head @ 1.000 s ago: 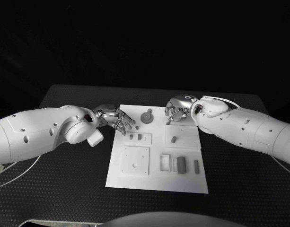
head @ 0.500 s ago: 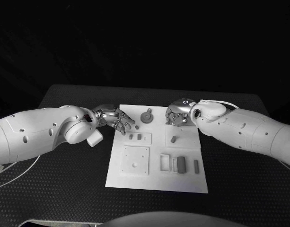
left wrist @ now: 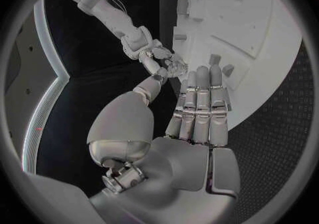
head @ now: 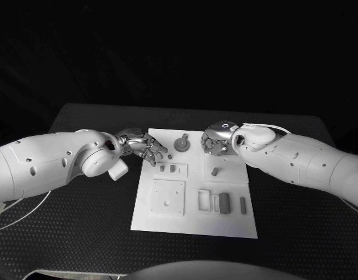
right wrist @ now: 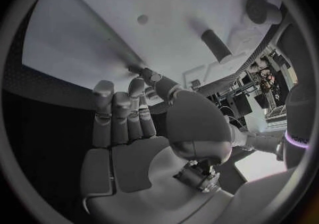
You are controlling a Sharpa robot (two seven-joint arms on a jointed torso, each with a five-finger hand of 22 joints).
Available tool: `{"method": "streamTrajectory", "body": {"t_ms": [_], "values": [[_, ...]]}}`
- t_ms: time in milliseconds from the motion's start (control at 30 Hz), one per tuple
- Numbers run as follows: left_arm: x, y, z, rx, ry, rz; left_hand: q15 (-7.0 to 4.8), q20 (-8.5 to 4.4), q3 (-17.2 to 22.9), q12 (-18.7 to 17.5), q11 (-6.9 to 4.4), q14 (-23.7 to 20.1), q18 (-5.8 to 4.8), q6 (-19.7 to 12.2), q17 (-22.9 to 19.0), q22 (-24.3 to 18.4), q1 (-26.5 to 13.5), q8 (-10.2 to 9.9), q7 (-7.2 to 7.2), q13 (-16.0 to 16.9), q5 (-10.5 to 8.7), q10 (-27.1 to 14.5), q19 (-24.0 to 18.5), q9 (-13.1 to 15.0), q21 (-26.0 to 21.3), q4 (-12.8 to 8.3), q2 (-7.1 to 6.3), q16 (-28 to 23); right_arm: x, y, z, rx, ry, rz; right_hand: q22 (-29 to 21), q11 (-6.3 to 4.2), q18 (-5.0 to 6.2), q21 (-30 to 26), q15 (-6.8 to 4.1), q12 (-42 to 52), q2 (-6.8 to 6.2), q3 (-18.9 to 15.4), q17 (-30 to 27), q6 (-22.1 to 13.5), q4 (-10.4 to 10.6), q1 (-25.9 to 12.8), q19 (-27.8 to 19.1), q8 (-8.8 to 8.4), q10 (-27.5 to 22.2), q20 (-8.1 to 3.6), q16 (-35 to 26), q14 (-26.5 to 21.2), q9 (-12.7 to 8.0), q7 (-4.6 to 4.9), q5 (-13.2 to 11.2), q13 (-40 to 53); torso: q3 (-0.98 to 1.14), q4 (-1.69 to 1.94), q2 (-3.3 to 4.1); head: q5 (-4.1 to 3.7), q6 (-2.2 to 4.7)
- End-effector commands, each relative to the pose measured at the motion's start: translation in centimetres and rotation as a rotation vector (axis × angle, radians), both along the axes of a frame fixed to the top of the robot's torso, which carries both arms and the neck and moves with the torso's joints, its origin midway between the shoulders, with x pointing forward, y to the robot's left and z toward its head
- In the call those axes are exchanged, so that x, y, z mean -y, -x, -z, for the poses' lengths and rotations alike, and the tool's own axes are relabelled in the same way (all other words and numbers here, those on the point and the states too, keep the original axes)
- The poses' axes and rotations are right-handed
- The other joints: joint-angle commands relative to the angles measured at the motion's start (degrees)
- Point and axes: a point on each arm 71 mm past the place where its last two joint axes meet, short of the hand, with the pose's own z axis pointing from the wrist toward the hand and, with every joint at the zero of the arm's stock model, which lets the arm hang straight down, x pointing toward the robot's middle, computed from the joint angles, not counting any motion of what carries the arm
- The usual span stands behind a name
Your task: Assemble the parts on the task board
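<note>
The white task board (head: pixel 197 217) lies in the middle of the table. At its far end stand a round grey part (head: pixel 181 144), two small pieces (head: pixel 167 168) and a short peg (head: pixel 214 171). A dark block (head: pixel 223 202) sits near the front. My left hand (head: pixel 146 148) hovers at the board's far left edge, fingers (left wrist: pixel 199 101) straight, nothing in them. My right hand (head: pixel 215 140) hangs over the far right part of the board, just beyond the peg, fingers (right wrist: pixel 123 112) curled and holding nothing. The right wrist view shows the peg (right wrist: pixel 216 43) and the round part (right wrist: pixel 262 10) ahead of the palm.
The board (left wrist: pixel 252 16) carries a square raised plate (head: pixel 167 197) at the front left and a slim bar (head: pixel 242 203) at the right. Black table (head: pixel 69 233) surrounds the board. My right hand (left wrist: pixel 156 56) appears beyond my left fingertips in the left wrist view.
My right hand has shifted a little left and nearer, further over the board. My left hand has hardly moved.
</note>
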Motion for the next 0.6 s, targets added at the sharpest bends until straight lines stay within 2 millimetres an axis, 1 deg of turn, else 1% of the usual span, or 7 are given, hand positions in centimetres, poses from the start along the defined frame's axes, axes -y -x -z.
{"method": "streamTrajectory", "body": {"t_ms": [33,333,400,600], "values": [[0.30,0.02,-0.12,0.007,0.011,0.015,0.01,-0.09,-0.17,-0.11,0.43,0.46,-0.49,-0.08,0.09,0.09,-0.24,0.20,0.21,-0.09,-0.21,-0.16,-0.03,-0.05,0.09,-0.27,-0.43,-0.21,-0.19,0.08,0.29,-0.001,0.017,-0.011,0.28,0.21,3.92,-0.41,0.22,-0.34,-0.57,-0.36,-0.02,-1.20,0.01,-0.35,-0.33,-0.43,0.19,0.24,-0.25,0.01,-0.12,1.15,-0.03,-0.08,-0.01,0.00,0.02,0.09,-0.06],[0.48,-0.02,-0.11,0.007,0.012,0.020,0.01,-0.10,-0.16,-0.11,0.43,0.46,-0.49,-0.09,0.10,0.09,-0.25,0.20,0.21,-0.09,-0.21,-0.16,-0.02,-0.05,0.09,-0.27,-0.41,-0.22,-0.41,0.02,1.20,0.002,0.067,0.011,0.24,0.30,3.92,-0.54,0.29,-0.39,-0.78,-0.47,-0.01,-1.36,0.12,-0.64,-0.34,-0.57,0.06,0.27,-0.32,-0.06,-0.27,1.24,-0.05,-0.12,-0.03,0.04,-0.01,0.07,0.02],[0.45,-0.02,-0.11,0.007,0.012,0.019,0.01,-0.10,-0.16,-0.11,0.43,0.46,-0.49,-0.09,0.10,0.09,-0.25,0.20,0.21,-0.09,-0.21,-0.16,-0.02,-0.05,0.09,-0.27,-0.41,-0.22,-0.39,-0.01,1.22,0.008,0.077,0.019,0.21,0.35,3.92,-0.63,0.34,-0.40,-1.14,-0.59,0.00,-1.49,0.23,-0.92,-0.34,-0.66,-0.01,0.28,-0.36,-0.10,-0.37,1.29,-0.05,-0.13,-0.02,0.05,0.00,0.11,-0.04],[0.38,-0.02,-0.10,0.007,0.011,0.017,0.01,-0.09,-0.17,-0.12,0.44,0.47,-0.49,-0.11,0.11,0.09,-0.25,0.19,0.21,-0.09,-0.21,-0.18,-0.03,-0.05,0.09,-0.28,-0.42,-0.23,-0.13,-0.15,1.21,0.029,0.096,0.039,0.04,0.70,3.92,-1.17,0.64,-0.51,-3.02,-0.75,0.03,-2.36,0.70,-1.83,-0.58,-1.19,-0.71,0.27,-0.64,-0.60,-0.80,1.65,-0.03,-0.14,-0.05,-0.02,-0.05,0.05,-0.06]]}}
